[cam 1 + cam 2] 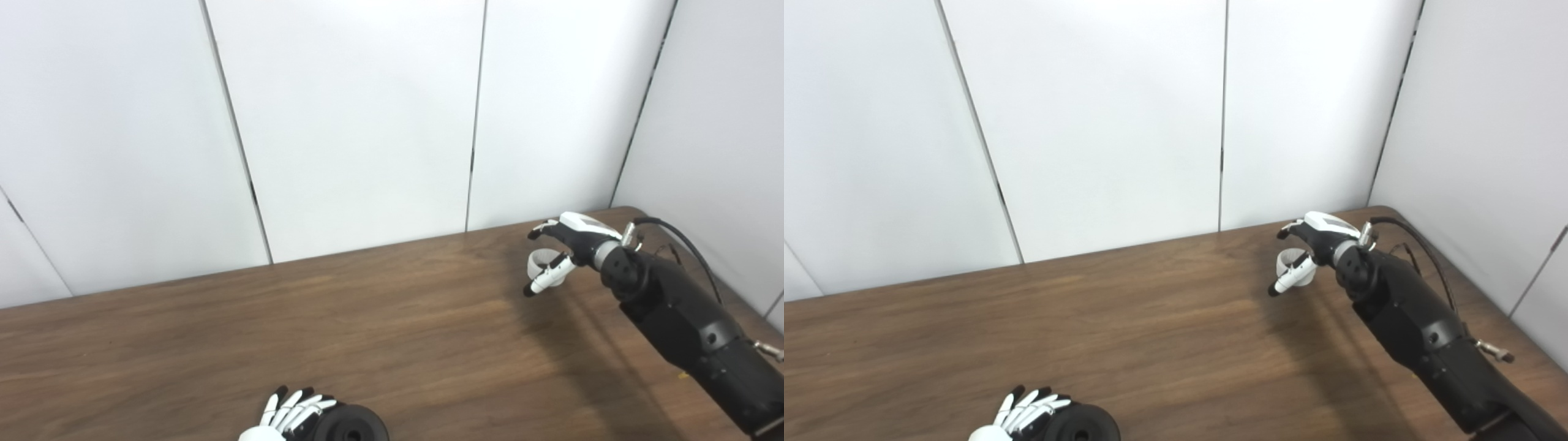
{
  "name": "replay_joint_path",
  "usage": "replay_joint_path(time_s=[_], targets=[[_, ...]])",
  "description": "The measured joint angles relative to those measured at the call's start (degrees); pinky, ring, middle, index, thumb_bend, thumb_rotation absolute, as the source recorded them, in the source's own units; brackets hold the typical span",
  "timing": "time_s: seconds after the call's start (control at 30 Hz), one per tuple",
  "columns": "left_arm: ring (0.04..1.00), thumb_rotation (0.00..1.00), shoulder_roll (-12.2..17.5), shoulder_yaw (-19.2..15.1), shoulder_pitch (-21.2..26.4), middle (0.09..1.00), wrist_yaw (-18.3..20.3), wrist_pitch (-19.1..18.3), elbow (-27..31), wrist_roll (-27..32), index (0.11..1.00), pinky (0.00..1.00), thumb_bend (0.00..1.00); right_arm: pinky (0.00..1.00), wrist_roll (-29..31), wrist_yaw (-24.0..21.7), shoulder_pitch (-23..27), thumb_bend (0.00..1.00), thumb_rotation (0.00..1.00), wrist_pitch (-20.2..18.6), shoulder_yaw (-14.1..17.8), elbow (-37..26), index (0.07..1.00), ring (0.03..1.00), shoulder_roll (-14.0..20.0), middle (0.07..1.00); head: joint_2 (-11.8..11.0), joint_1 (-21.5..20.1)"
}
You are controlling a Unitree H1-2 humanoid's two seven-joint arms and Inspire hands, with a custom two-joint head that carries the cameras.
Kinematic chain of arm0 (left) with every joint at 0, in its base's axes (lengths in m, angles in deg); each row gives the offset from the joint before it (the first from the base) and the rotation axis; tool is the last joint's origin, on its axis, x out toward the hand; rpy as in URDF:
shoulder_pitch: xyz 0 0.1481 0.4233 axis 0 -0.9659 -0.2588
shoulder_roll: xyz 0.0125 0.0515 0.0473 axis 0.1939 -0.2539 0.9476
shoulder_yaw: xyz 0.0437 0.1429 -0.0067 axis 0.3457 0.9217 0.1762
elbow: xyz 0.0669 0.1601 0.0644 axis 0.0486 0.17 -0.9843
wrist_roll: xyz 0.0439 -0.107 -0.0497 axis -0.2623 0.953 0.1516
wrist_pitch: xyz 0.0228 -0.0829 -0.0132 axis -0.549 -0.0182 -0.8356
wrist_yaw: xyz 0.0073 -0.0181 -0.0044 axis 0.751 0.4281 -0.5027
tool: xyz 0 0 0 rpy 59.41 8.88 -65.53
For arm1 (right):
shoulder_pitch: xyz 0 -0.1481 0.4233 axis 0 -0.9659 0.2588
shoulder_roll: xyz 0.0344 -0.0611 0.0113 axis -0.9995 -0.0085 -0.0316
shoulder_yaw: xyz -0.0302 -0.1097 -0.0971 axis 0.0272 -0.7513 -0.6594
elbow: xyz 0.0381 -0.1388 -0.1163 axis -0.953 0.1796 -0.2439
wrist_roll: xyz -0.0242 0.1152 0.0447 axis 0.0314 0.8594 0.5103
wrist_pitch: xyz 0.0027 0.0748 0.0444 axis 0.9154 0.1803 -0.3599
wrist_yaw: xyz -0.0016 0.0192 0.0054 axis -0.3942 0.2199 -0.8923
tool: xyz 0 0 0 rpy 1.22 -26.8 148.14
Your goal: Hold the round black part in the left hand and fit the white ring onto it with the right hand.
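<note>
Resting at the near edge of the desk (392, 318), the round black part (355, 422) is seen at the bottom of both views, partly cut off by the frame. It is grasped by the left hand (288, 416), whose white fingers (303, 407) with dark tips are laid over its left side. A small hole is visible near the part's middle. The white ring (542, 264) is by the right hand (560, 254) far off at the right rear of the desk, near the corner where the white wall panels (355, 122) meet. The right hand is open at the ring, raised above the wood, with a shadow cast beneath on the desk. The right hand's black forearm (686, 318) is seen running in from the lower right, with a black cable (686, 242) looped behind the wrist. Ring and black part are well apart.
</note>
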Motion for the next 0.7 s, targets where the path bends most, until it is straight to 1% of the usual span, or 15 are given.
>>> replay_joint_path(time_s=[0.23,0.37,0.5,0.7], targets=[[0.898,0.06,0.0,0.0,0.0,0.813,0.0,0.0,0.0,0.0,0.481,1.0,0.52,0.98,-1.7,-0.6,0.3,0.94,0.31,0.0,-0.7,1.8,0.872,1.0,0.0,0.984,0.1,0.0],[0.899,0.06,0.0,0.0,0.0,0.816,-0.1,0.0,0.0,-0.1,0.482,1.0,0.52,0.96,-2.2,-1.0,0.4,0.94,0.31,0.0,-1.2,2.7,0.873,1.0,0.0,0.983,0.2,0.1],[0.897,0.06,0.0,0.0,0.0,0.814,-0.1,0.0,0.0,-0.1,0.482,1.0,0.52,0.99,-2.2,-1.1,0.4,0.93,0.3,0.1,-1.3,3.0,0.89,1.0,0.0,0.983,0.3,0.2],[0.9,0.06,0.0,0.0,0.0,0.818,-0.2,0.0,0.0,-0.1,0.482,1.0,0.52,1.0,-2.2,-1.1,0.4,0.92,0.29,0.1,-1.3,3.7,0.895,1.0,0.0,0.985,0.3,0.2]])
